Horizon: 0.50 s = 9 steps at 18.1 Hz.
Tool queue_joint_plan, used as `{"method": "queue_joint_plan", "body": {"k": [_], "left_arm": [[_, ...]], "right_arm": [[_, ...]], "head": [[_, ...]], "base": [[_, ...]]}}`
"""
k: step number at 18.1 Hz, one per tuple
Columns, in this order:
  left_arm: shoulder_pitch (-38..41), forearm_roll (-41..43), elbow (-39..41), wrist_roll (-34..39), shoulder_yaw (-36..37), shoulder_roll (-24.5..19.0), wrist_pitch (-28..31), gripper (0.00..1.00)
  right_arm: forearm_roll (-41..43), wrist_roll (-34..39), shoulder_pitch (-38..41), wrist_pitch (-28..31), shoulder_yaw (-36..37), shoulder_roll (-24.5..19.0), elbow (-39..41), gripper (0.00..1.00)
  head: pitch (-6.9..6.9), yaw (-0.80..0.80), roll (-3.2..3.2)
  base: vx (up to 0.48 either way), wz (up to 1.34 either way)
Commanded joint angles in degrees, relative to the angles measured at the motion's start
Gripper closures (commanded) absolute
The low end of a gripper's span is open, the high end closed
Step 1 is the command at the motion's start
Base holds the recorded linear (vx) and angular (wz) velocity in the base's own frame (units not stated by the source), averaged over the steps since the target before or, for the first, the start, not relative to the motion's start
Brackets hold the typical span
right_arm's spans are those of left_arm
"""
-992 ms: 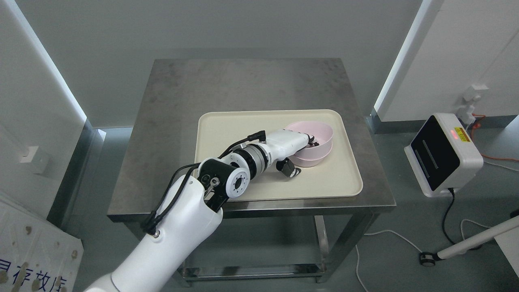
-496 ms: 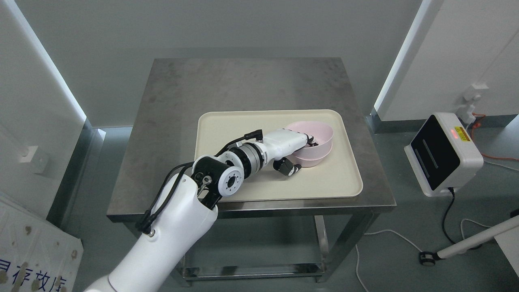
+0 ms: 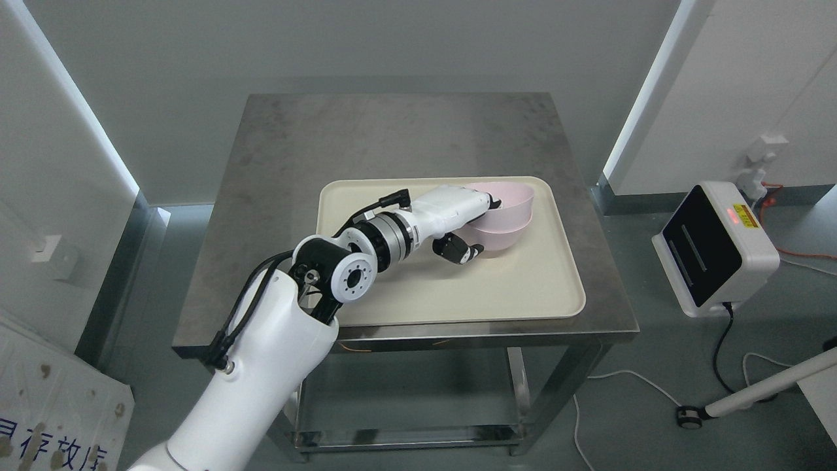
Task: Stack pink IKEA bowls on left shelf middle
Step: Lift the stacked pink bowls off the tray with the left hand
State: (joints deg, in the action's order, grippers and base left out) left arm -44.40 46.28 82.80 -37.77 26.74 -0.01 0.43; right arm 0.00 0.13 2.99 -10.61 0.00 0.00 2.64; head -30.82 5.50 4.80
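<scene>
Over the cream tray [image 3: 366,196], left hand [image 3: 467,219] gripped the pink bowls [image 3: 507,216] at their near rim: fingers inside, thumb [image 3: 458,250] under the outer wall. Stack sat just right of the hand, tilted, over the tray.

Pink bowls [image 3: 507,212], cream tray [image 3: 523,288], mottled grey table [image 3: 392,137], white robot hand [image 3: 458,212].
</scene>
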Motion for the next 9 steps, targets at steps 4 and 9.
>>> {"method": "queue_joint_plan", "body": {"k": [4,9], "left_arm": [[0.3,-3.4,4.0,-0.4,-12.8,-1.0,-8.2,0.99],[1.9,-6.5,9.2,-0.6,-13.1,-1.0,-8.7,0.99]], "right_arm": [[-0.4,0.1,0.0,0.0,0.5,1.0,0.0,0.00],[-0.4,0.1,0.0,0.0,0.5,1.0,0.0,0.00]], "head": [[0.00,0.00,0.00],[0.00,0.00,0.00]], "base": [[0.000,0.00],[0.000,0.00]]}}
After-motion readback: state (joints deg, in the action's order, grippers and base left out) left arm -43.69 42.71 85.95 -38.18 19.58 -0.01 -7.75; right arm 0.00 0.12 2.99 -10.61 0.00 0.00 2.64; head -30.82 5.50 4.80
